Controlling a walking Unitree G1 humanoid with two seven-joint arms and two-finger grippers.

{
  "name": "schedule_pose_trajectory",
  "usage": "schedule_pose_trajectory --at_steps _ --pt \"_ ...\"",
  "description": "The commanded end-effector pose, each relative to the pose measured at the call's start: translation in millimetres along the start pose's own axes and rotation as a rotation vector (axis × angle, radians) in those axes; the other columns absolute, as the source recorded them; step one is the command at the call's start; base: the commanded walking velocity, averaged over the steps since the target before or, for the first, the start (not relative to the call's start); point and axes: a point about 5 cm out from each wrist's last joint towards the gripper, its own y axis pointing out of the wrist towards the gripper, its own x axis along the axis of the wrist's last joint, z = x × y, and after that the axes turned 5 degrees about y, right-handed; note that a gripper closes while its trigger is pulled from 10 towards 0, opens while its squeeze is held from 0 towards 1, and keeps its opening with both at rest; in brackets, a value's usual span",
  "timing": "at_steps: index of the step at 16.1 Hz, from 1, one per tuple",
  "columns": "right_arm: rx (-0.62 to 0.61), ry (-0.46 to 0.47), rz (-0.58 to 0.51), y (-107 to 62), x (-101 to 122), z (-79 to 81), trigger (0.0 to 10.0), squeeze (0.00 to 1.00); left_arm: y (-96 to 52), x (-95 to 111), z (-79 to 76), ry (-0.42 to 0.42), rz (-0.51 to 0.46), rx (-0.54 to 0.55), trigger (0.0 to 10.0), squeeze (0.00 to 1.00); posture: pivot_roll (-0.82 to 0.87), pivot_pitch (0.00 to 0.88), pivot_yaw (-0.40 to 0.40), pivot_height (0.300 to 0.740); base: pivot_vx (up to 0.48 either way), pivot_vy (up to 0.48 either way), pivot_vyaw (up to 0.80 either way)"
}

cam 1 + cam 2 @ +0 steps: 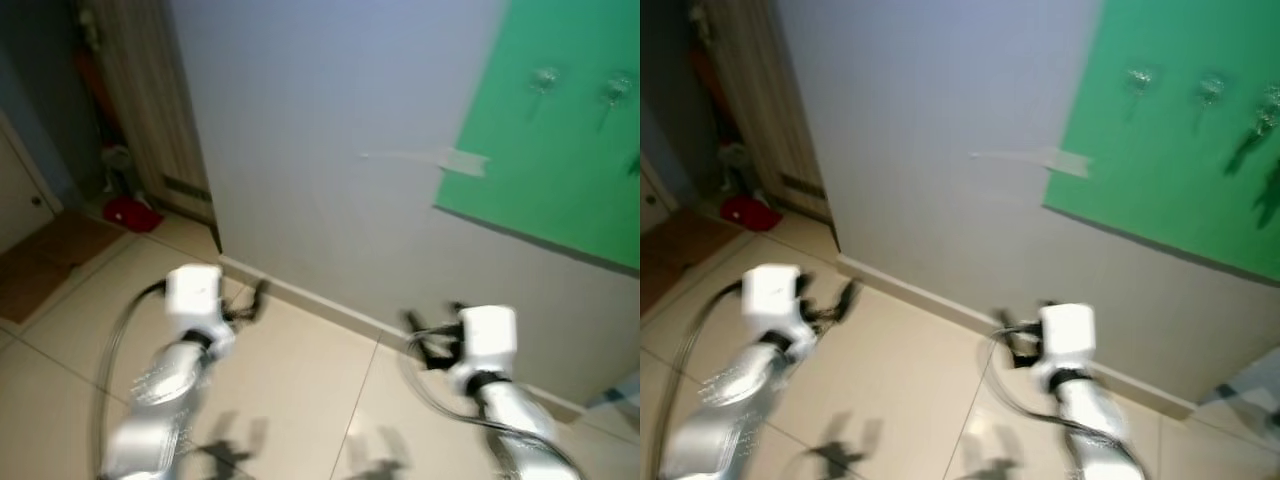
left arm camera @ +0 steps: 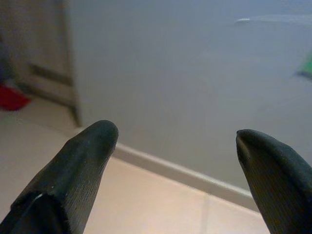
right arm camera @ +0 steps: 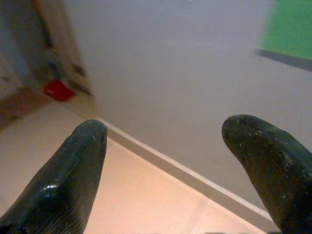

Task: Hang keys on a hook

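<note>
The hooks [image 1: 1140, 78] sit high on a green panel [image 1: 560, 150] fixed to the wall [image 1: 330, 150], up and to my right. They are small, shiny and blurred; I make out two in the left eye view and about three in the right eye view. At the far right of the panel something dark hangs from the last hook [image 1: 1268, 118], with a dark streak below it; it may be keys, but the blur keeps me from telling. A strip of tape [image 1: 462, 161] crosses the panel's left edge onto the wall.

My left gripper [image 2: 175, 141] is held out low over the tiled floor [image 1: 300, 380], pointing at the wall near its corner. Its two fingers [image 2: 78, 165] stand wide apart with nothing between them. My right gripper [image 3: 165, 131] is also low, in front of the baseboard [image 1: 330, 305] below the panel, its fingers [image 3: 73, 170] likewise spread and holding nothing. Both silver arms reach forward from the bottom of the head views, and their shadows fall on the tiles in front of me.

Past the wall's corner on my left is a darker passage with a slatted door [image 1: 150, 110], a red thing [image 1: 130, 212] on the floor by it, and a brown mat [image 1: 45, 255] nearer me.
</note>
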Motion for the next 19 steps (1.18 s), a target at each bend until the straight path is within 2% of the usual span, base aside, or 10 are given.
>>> schedule_pose_trajectory --at_steps 1,5,8,13,19 --pt "-0.028 -0.025 -0.003 -3.2 3.8 -10.0 10.0 0.0 4.2 6.1 -6.2 0.001 -0.026 -0.007 10.0 0.0 0.02 0.0 -0.023 0.74 0.0 0.48 0.0" --pt "-0.018 -0.04 0.0 -1.6 5.0 -6.3 10.0 0.0 4.8 8.3 -7.4 0.042 -0.039 -0.018 10.0 0.0 0.02 0.0 -0.02 0.74 0.0 0.48 0.0" --pt "-0.007 -0.023 0.0 -0.3 4.9 -4.9 10.0 0.0 7.1 7.7 -6.1 0.057 -0.037 -0.006 10.0 0.0 0.02 0.0 -0.021 0.736 0.0 0.0 -0.51" --pt "-0.004 -0.023 0.018 -3.3 2.7 -7.2 10.0 0.0 10.6 5.7 -18.4 0.051 -0.041 -0.032 10.0 0.0 0.01 0.0 -0.045 0.732 0.0 0.0 -0.5" --pt "-0.017 -0.022 0.03 -3.5 -0.7 -11.1 10.0 0.0 13.3 8.6 -18.8 0.057 -0.052 -0.029 10.0 0.0 0.02 0.0 -0.045 0.732 0.0 0.0 -0.5"
